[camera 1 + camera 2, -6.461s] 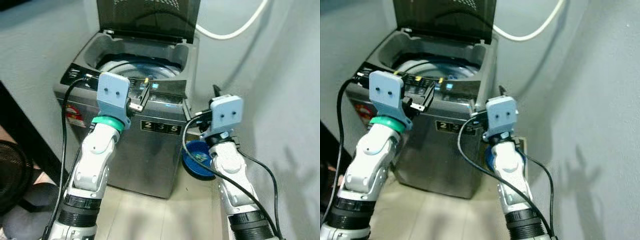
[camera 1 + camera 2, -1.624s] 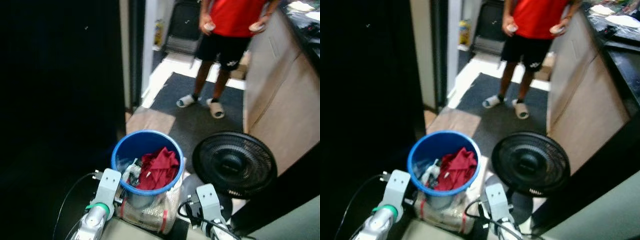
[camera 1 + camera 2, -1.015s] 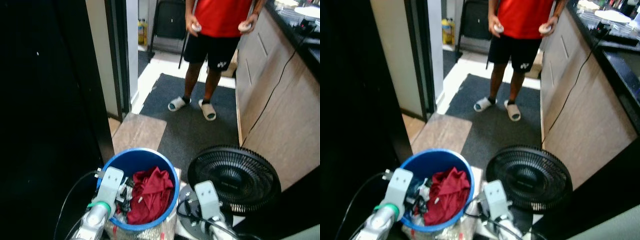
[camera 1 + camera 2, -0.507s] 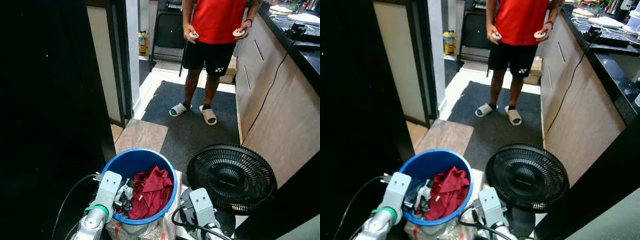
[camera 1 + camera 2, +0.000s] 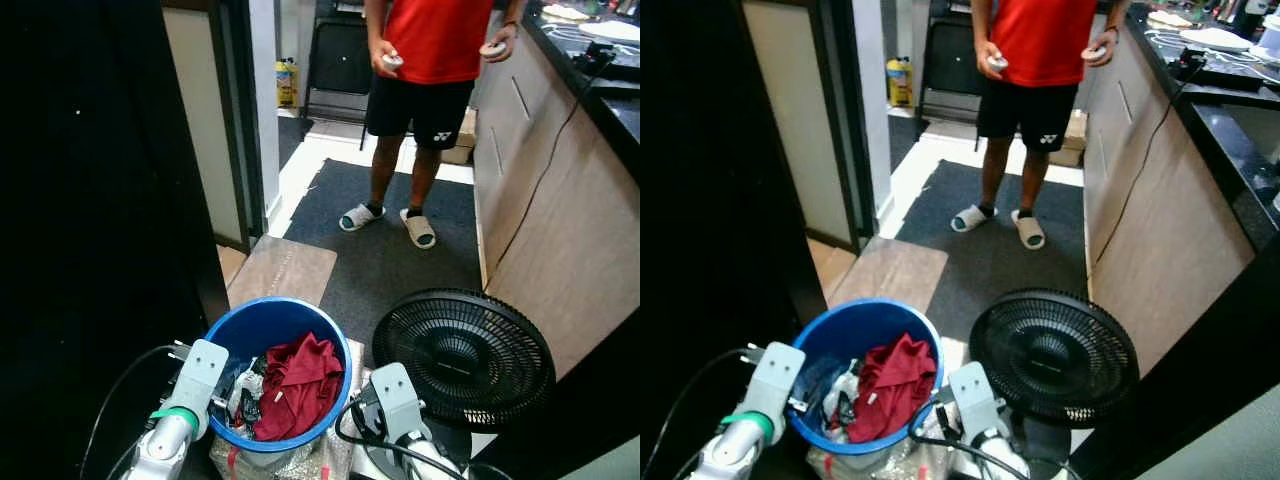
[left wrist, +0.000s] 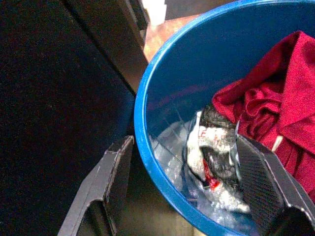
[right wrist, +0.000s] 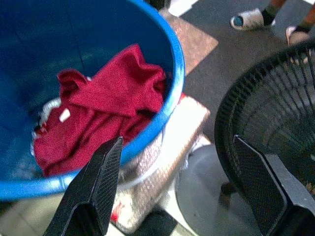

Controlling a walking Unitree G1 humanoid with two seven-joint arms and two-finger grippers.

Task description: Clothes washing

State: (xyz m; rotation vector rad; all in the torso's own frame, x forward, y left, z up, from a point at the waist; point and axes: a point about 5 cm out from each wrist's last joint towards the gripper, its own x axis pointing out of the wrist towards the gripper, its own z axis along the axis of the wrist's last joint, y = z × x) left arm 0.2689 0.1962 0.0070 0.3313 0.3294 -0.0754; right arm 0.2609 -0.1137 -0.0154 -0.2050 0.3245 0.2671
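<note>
Straddling the bucket (image 5: 232,330) rim with my left tool (image 6: 182,196): fingers spread wide, one outside the blue wall, one inside over the clothes. Right tool (image 7: 182,191) also spread open, empty, one finger over the rim on the bucket's other side, the other toward the fan (image 5: 462,345). Red shirt (image 5: 297,382) lies in the bucket between both tools, heaped toward the right one; a grey-white printed garment (image 6: 214,157) sits just by my left inner finger. Bucket stands on a plastic-wrapped bundle (image 7: 167,147). Person (image 5: 425,70) stands on the mat (image 5: 390,250) well beyond, a controller in each hand.
</note>
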